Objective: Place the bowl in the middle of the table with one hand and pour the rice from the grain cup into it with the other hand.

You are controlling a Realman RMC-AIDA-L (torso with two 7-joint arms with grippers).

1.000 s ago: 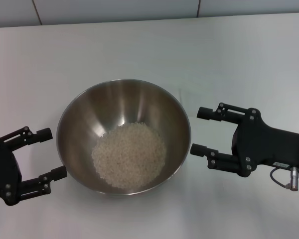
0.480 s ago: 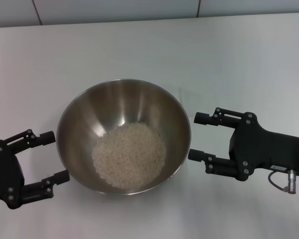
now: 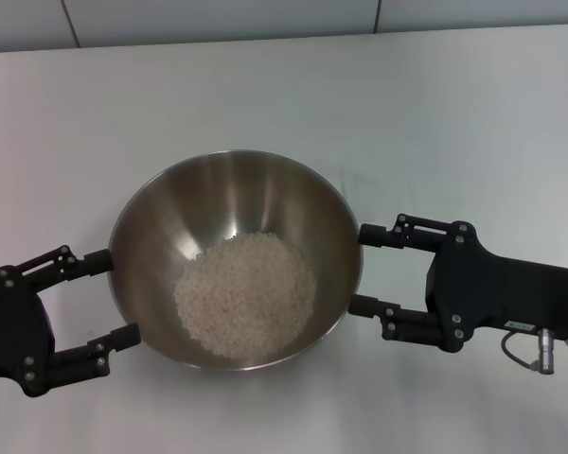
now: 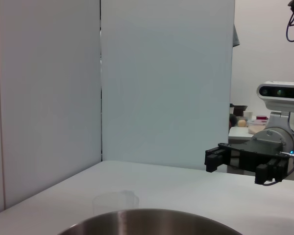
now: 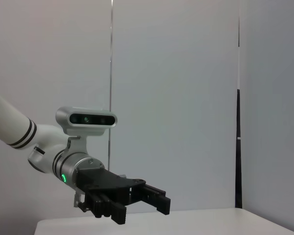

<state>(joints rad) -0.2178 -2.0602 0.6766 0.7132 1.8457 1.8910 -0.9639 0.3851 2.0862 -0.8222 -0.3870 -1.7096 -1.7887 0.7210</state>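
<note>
At nine o'clock of the bowl [image 3: 235, 257], our left end effector [image 3: 106, 300] gapes open and empty against its rim. Mid-tabletop [image 3: 265, 85], the bowl already holds the rice [image 3: 245, 294]. At three o'clock, our right end effector [image 3: 362, 270] gapes too, empty at the rim; we judge the approach nearly done, grasping next.

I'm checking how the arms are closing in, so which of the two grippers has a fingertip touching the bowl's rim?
Both: the right gripper's upper fingertip meets the bowl rim; the left gripper's does too.

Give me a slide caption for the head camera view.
Rice heaped in a steel bowl on the white table, an open pincer at either side: left, right.
</note>
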